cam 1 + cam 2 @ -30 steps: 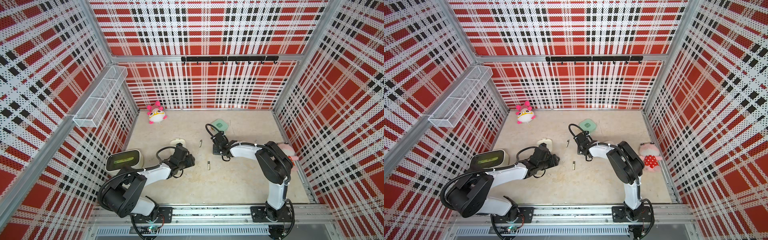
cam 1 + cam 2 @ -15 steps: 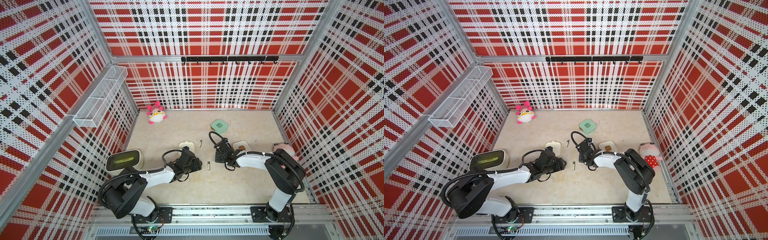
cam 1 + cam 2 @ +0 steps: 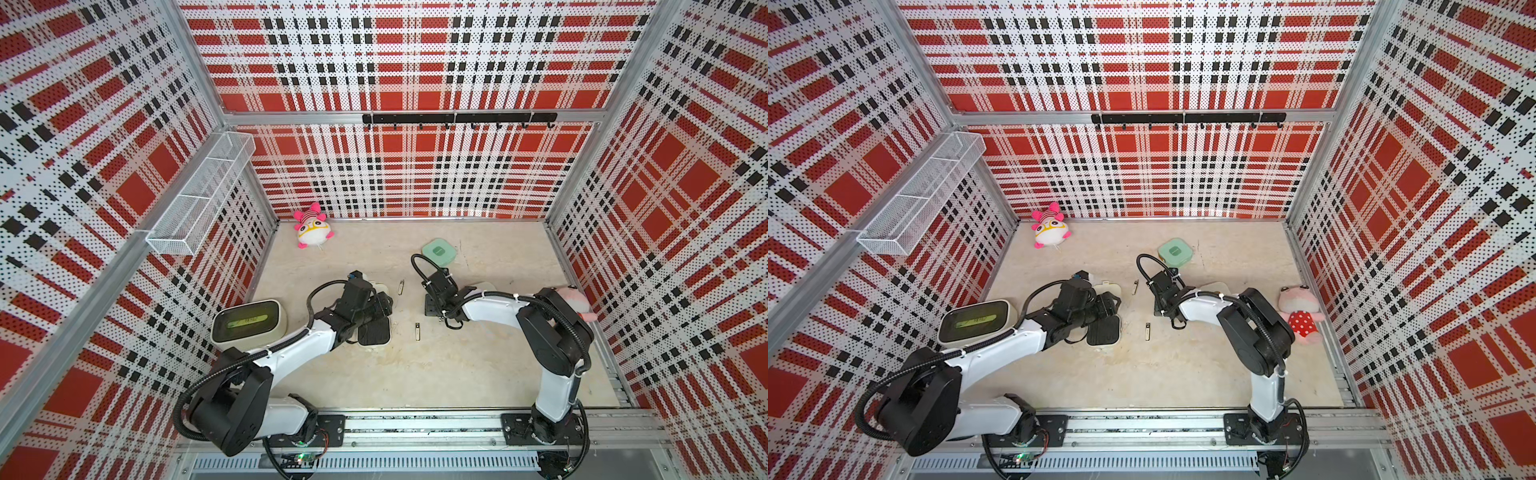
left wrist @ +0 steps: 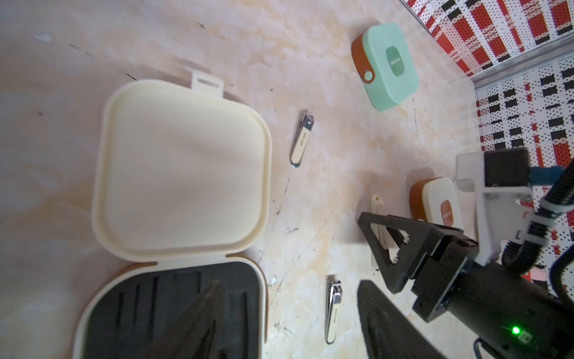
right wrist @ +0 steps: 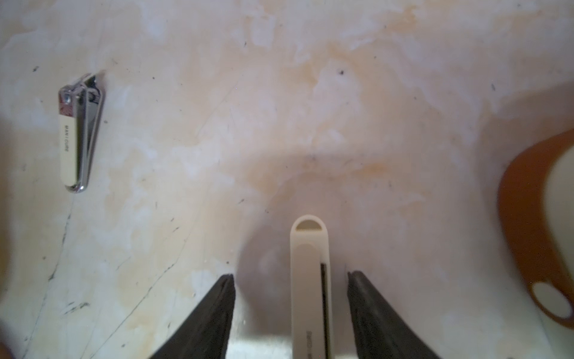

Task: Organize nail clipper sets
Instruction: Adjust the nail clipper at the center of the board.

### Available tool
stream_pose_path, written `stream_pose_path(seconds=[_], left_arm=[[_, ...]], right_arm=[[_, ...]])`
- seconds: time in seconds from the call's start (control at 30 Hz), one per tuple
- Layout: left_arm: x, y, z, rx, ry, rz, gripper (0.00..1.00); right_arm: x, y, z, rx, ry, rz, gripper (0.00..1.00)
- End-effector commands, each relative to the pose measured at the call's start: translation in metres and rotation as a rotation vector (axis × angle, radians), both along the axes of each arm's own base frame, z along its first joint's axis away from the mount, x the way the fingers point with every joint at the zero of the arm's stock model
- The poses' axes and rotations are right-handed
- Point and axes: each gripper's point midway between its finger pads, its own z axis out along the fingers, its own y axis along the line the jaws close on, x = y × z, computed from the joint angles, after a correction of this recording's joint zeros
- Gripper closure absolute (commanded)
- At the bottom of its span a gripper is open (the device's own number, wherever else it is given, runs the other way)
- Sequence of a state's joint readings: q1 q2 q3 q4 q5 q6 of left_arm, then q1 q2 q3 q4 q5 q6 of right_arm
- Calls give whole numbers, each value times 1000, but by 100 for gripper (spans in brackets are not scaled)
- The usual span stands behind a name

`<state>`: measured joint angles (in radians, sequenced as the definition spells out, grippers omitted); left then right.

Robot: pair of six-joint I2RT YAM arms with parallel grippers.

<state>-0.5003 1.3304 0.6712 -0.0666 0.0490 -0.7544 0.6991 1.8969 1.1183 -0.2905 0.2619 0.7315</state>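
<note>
1. Step in hand, as I read it: gathering loose tools for the open cream case [image 4: 180,174]. Its lid lies flat on the counter [image 4: 310,46]. The slots that show in the black tray [image 4: 174,310] look empty.
2. R hand [image 5: 290,274]: jaws well apart, straddling a slim cream tool [image 5: 310,279] that lies flat on the counter. There's a gap on both sides, so nothing is gripped. The tool sits near the closed cream case [image 5: 543,233] w/ the orange strap.
3. L hand [image 4: 288,283]: jaws apart too, holding nothing. One finger is over the tray and the other is past the near clipper [image 4: 334,310], which lies on the counter just beside the tray.
4. Other bits: the far clipper [image 4: 302,140] lies beside the lid. The mint case [image 4: 388,65] is shut and well apart, toward the back wall.
5. Next move, R hand (prob.): drop the tips to the counter, pinch the tool's long sides, lift, and carry it across to the tray. The tool is thin and flat, so the tips need to sit low or they'll skate over it.
6. Next move, L hand (prob.): centre on the near clipper, close, then set it in a slot. Both arms head for the same case, so take turns and keep clear of the upturned lid.
</note>
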Motion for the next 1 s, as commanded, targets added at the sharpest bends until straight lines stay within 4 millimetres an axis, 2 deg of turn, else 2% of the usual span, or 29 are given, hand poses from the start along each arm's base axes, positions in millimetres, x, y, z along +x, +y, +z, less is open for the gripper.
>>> stream_pose_path(seconds=[0.0, 0.23, 0.53, 0.67, 0.83, 0.97], left_arm=[[5, 11, 8, 18, -10, -17, 27], [9, 28, 0, 14, 6, 4, 27], [10, 31, -7, -5, 20, -2, 28], [10, 30, -8, -12, 20, -10, 28], [14, 29, -4, -18, 7, -15, 28], [17, 30, 0, -24, -2, -17, 27]], right_arm=[[-7, -1, -23, -47, 89, 38, 38], [-3, 27, -21, 8, 114, 105, 40], [-26, 63, -22, 66, 147, 173, 42], [-28, 68, -12, 78, 129, 170, 41], [-26, 66, 14, 103, 79, 142, 36], [-35, 62, 31, 109, 48, 124, 33]])
